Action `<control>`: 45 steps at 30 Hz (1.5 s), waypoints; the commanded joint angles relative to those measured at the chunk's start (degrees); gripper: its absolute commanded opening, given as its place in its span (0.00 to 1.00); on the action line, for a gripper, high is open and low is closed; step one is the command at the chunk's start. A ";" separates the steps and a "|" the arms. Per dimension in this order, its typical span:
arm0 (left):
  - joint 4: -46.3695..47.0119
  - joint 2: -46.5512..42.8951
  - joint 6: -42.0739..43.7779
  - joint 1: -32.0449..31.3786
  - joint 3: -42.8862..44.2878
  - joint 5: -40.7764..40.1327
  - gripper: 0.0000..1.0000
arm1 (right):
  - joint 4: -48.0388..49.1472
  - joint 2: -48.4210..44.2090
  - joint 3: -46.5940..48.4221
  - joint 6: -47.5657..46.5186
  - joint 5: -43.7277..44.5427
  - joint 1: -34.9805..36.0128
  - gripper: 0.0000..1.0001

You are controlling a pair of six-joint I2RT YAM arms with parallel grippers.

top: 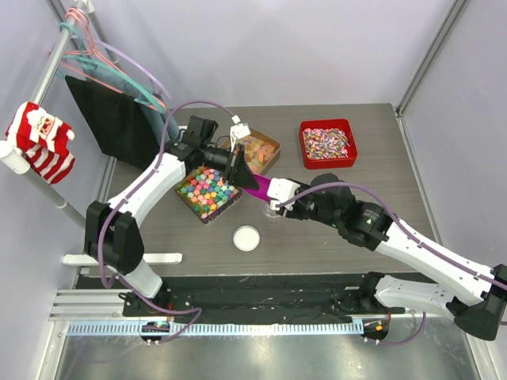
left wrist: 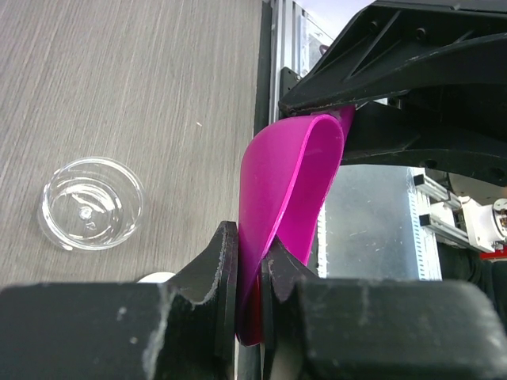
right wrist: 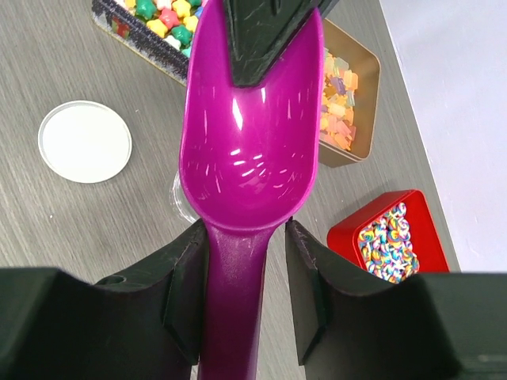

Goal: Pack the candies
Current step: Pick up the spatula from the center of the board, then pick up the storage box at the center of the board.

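Grey table point(top: 198, 245), three trays point(top: 302, 142); one scoop point(right wrist: 249, 150) pinched by left gripper point(left wrist: 249, 245), right gripper point(right wrist: 242, 237) straddling it, hold unclear.

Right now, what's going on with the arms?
Both arms are on the empty scoop: the left gripper pinches its bowl rim, while the handle sits inside the right gripper, clamped or not I can't tell. It hangs beside the candies. The clear cup stands empty, lid beside it.

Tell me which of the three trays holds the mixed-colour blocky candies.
The dark tray on the left holds those candies; the tan tray has orange-yellow gummies, the red tray speckled sweets.
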 commanded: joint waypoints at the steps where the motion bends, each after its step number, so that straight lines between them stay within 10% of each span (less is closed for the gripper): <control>1: 1.31 0.59 -0.94 -1.00 -0.95 0.26 0.00 | 9.46 0.77 1.30 2.32 3.47 -0.35 0.46; 9: 3.77 1.12 -3.76 -1.17 -1.22 0.44 0.00 | 12.97 2.09 -0.11 3.56 4.79 -0.09 0.41; 17: 4.74 1.30 -4.29 -1.09 -1.83 -0.18 0.01 | 13.51 2.01 -0.90 3.30 5.23 0.09 0.01; 25: 3.95 0.77 -4.37 1.90 -0.08 -3.86 0.64 | 12.80 -0.10 -3.36 1.45 5.76 0.00 0.01; 45: -2.47 -7.49 12.23 12.80 -4.28 -39.54 0.94 | 3.14 5.68 3.75 -0.92 8.92 0.00 0.01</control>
